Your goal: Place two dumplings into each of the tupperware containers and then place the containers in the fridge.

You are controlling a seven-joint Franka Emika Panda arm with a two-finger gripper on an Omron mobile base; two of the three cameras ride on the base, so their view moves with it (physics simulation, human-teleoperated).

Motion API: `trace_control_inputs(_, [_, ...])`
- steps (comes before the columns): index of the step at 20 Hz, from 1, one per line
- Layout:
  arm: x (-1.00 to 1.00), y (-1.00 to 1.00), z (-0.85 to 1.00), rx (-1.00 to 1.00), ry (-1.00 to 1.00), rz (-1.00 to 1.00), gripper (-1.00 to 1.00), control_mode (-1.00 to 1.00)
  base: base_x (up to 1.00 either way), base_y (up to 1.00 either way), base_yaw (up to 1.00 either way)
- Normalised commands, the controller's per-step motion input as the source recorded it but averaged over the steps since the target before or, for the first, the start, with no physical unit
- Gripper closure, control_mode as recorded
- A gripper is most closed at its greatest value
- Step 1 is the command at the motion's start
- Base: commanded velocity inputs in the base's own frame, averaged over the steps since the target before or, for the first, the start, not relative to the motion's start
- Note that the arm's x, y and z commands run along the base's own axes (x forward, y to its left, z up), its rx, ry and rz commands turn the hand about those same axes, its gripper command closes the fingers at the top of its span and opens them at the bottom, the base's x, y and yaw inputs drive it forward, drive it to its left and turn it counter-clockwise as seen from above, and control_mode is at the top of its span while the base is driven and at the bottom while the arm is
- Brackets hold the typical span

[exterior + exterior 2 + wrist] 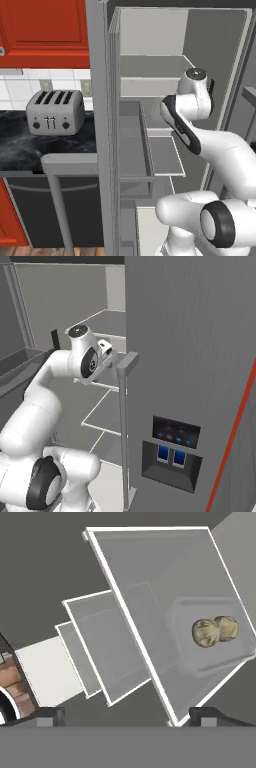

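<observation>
The fridge (135, 75) stands open and my arm reaches in among its pale grey shelves (165, 155). In the hand view a tupperware container (181, 643) rests on the second shelf (145, 582) from the top, toward the right. Two dumplings (206, 633) lie side by side inside it, touching each other. My gripper (127, 716) is open and holds nothing. Its dark fingertips (50, 714) sit well back from the container, near the shelf's front edge. Two lower shelves (95, 637) show below and to the left.
The grey fridge door (190, 356), with its long handle (124, 431) and dispenser panel (172, 451), stands close on the arm's right. Left of the fridge a silver toaster (55, 112) sits on a black counter (25, 147), under red cabinets (45, 30).
</observation>
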Motion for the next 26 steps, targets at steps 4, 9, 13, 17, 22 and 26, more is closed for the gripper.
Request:
trace_control_inputs(4, [-1.00, -0.08, -0.01, 0.12, 0.00, -0.20, -1.00, -1.00, 0.00, 0.00, 0.00])
trace_control_inputs(9, [-1.00, -0.02, 0.00, 0.04, 0.01, -0.27, -1.00, -1.00, 0.00, 0.00, 0.00])
trace_control_inputs(13, [-0.90, -0.09, 0.00, 0.11, 0.08, -0.32, -1.00, -1.00, 0.00, 0.00, 0.00])
trace_control_inputs(17, [-0.88, -0.16, -0.01, 0.23, 0.13, -0.36, -1.00, -1.00, 0.00, 0.00, 0.00])
trace_control_inputs(22, [-0.89, 0.00, -0.06, 0.19, 0.01, -0.37, -1.00, -1.00, 0.00, 0.00, 0.00])
trace_control_inputs(26, [-0.27, 0.35, 0.00, 0.11, -0.05, -0.17, -1.00, -1.00, 0.00, 0.00, 0.00])
